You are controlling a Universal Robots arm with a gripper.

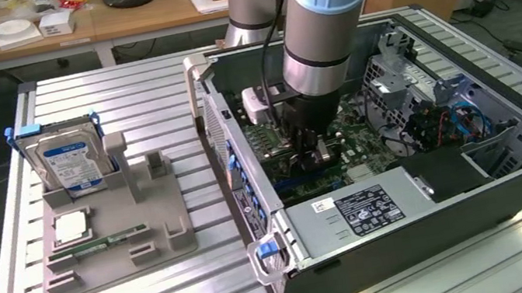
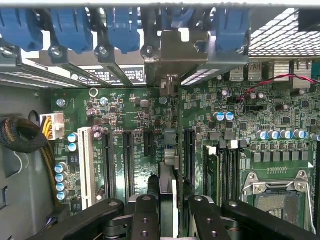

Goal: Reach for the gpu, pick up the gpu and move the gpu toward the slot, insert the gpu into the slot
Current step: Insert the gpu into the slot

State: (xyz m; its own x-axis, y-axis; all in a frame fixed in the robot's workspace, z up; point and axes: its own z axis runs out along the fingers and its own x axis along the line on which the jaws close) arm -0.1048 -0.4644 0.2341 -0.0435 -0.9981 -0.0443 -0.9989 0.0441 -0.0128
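My gripper hangs inside the open computer case, low over the green motherboard. In the wrist view its black fingers stand on either side of the gpu, a thin card seen edge-on, and are shut on it. The gpu's silver end bracket stands against the case's rear wall among the blue slot clips. The card lines up between two long black expansion slots. The slot right under it is largely hidden by the card.
Outside the case, on the exterior view's left, a grey fixture holds a blue-labelled hard drive and a memory stick. Inside are the power supply, the CPU socket and a black cable bundle.
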